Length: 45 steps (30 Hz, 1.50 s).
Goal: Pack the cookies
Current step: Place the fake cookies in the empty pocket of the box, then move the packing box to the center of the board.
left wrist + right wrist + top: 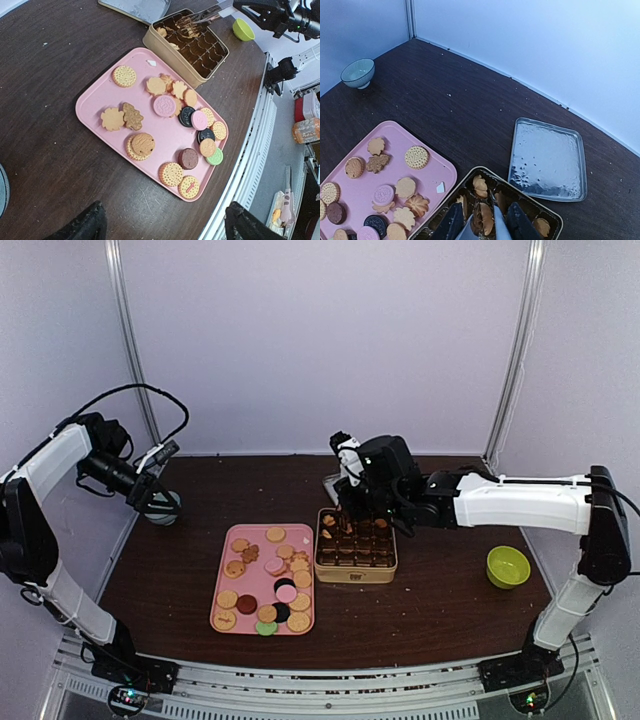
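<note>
1. The dark surface (440, 600) carries a lime-green bowl (508, 566) standing alone at the right. A pale bowl (358, 72) sits at the far left, and a silver lid (547, 160) lies flat just behind the gold tin (170, 57). In the top view my right arm reaches in over the tin and covers its far edge.
2. Most of the cookies (164, 106) are on the pink tray (87, 100), just left of the tin. The tin is divided into brown paper cups (210, 50), and a few tan cookies sit in the cups at its far-left corner.
3. On the tray the cookies lie flat, faces up, and several overlap along the side nearer the tin. They are spread down the tray's long axis, which runs near to far. In the tin they lean or stand on edge in their cups.
4. My right claw (484, 227) is above the tin's far-left corner, its fingertips (500, 225) set narrowly apart. One tan cookie (482, 216) stands on edge between the tips of the claw's tongs, and I cannot tell whether they press on it.
5. My left claw (162, 225) is spread wide and holds nothing. It hangs beside the pale bowl, well apart from the tray.
</note>
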Motion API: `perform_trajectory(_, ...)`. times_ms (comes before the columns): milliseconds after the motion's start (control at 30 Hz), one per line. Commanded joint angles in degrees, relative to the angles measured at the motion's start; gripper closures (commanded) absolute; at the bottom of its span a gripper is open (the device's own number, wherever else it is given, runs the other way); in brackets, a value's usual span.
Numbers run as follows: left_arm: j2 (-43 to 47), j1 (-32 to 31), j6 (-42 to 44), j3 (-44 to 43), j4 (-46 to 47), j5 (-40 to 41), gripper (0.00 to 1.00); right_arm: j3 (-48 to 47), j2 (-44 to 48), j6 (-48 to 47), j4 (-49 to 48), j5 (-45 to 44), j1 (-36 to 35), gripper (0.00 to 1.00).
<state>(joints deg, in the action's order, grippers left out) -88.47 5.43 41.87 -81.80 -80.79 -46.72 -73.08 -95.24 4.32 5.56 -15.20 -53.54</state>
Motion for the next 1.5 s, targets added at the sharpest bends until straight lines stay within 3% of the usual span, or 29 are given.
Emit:
perform_trajectory(0, -0.39, 0.39, 1.36, -1.8, -1.28, -1.66, 0.16, -0.62, 0.36, -0.19, -1.31, -0.28, 0.62, 0.69)
perform_trajectory(233, -0.5, 0.46, 2.13, -2.11, -2.22, -2.3, 0.16, -0.88, 0.86, -0.14, -1.02, -0.4, 0.92, 0.64)
perform_trajectory(533, -0.9, 0.45, 2.66, -2.88, -3.39, -2.66, 0.16, -3.47, 1.12, 2.26, -2.44, 0.56, 6.1, 0.7)
perform_trajectory(967, -0.74, 0.45, 2.76, -2.58, -3.41, -2.33, 0.16, -15.27, -13.8, 1.5, 0.32, -1.81, 8.47, 0.81)
perform_trajectory(1133, -0.83, 0.39, 3.1, -2.66, -3.48, -2.24, 0.16, -11.79, -12.95, 2.72, -0.13, -0.59, 8.37, 0.83)
perform_trajectory(1467, -1.37, 0.4, 4.04, -2.49, -3.98, -3.28, 0.17, 1.15, -2.15, 5.19, -2.51, 0.43, 5.55, 0.85)
